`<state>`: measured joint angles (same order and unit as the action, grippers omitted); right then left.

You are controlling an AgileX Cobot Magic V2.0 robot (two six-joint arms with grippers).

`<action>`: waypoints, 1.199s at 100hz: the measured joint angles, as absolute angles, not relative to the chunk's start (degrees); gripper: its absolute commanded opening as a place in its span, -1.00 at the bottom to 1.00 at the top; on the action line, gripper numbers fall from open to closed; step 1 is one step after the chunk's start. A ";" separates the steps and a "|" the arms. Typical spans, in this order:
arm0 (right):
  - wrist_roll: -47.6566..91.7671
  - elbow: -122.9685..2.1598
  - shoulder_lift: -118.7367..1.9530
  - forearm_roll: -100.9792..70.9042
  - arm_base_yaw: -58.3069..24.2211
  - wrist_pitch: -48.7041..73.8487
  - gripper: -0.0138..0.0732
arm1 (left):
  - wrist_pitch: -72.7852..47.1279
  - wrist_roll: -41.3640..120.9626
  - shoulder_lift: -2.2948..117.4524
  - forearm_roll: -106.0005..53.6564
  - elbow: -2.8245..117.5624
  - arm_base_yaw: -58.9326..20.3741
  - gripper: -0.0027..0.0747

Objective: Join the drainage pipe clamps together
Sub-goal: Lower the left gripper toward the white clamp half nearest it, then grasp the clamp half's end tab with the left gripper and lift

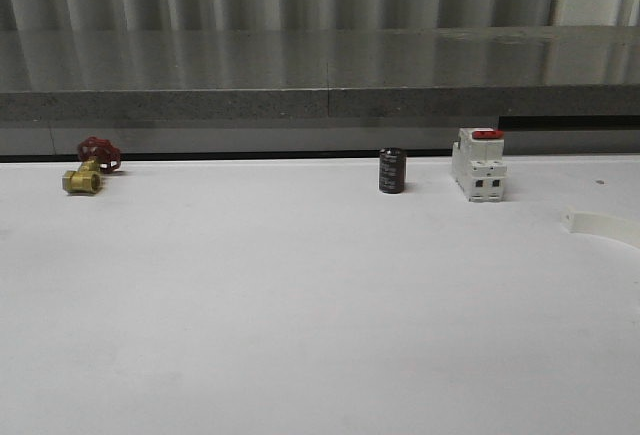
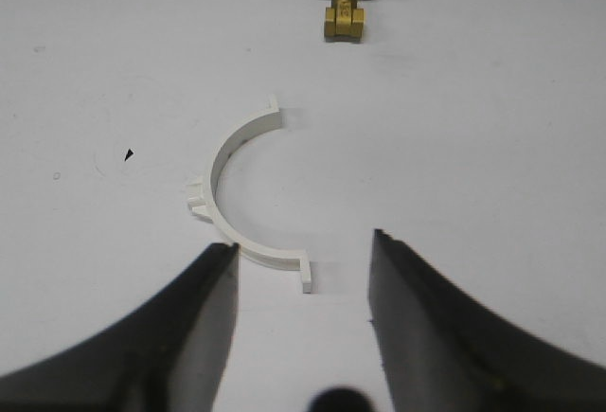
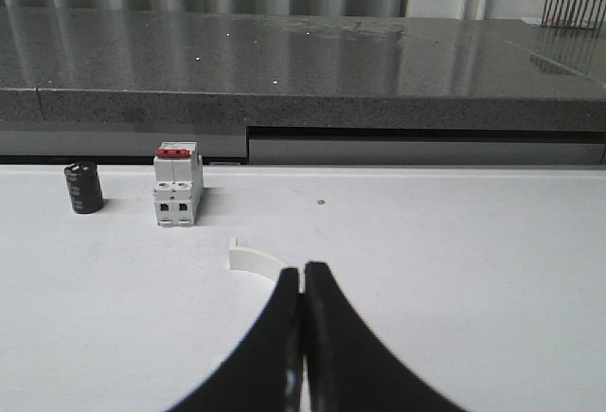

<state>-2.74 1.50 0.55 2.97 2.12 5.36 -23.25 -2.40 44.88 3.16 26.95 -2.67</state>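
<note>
A white bench point(image 1: 300, 305) runs before a grey ledge. Using the breaker block point(image 1: 479, 165) as landmark: one clamp half point(image 1: 600, 226) lies nearer me, to its right, just beyond my right end effector point(image 3: 302, 284), fingers pressed together. My left end effector point(image 2: 303, 270) gapes before the other half point(image 2: 237, 199), possibly untouched.

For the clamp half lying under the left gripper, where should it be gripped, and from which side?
Probably from above, across the thin band. The clamp half lies flat on the table, arc standing on edge, so the open left gripper could straddle the wall mid-arc, just clear of the small side tab, one finger inside the curve and one outside.
</note>
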 measured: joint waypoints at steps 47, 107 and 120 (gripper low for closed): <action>-2.74 1.50 0.55 2.97 2.12 5.36 -0.84 | -35.26 -2.87 76.75 2.08 49.15 3.94 0.20; -2.74 1.50 0.55 2.97 2.12 5.36 -0.84 | -48.54 -4.15 104.72 1.08 67.40 9.32 0.20; -2.74 1.50 0.55 2.97 2.12 5.36 -0.84 | -48.79 -4.15 107.98 1.08 69.57 9.32 0.20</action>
